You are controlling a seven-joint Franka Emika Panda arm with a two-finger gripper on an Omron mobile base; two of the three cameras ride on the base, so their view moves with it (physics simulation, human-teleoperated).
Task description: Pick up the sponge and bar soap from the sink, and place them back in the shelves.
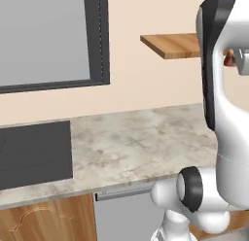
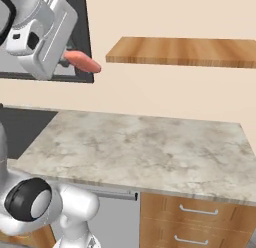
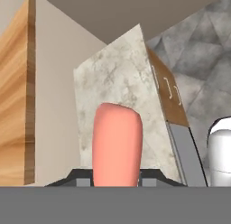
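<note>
My gripper (image 2: 69,57) is shut on the salmon-pink bar soap (image 2: 83,62) and holds it high in the air, left of the wooden shelves (image 2: 185,51) and at about their height. In the hand view the bar soap (image 3: 117,144) sticks out between the dark fingertips (image 3: 80,179), with the shelves' plank (image 3: 16,96) at the left edge. From the left base view a sliver of the soap (image 1: 227,58) shows behind the arm, next to the shelves (image 1: 170,44). The black sink (image 1: 34,155) lies at the counter's left end. The sponge is out of view.
A marbled counter (image 2: 140,147) runs below the shelves against the beige wall. A dark-framed window (image 1: 48,38) hangs over the sink. Wooden drawers (image 2: 200,219) and a grey panel (image 1: 121,213) sit under the counter.
</note>
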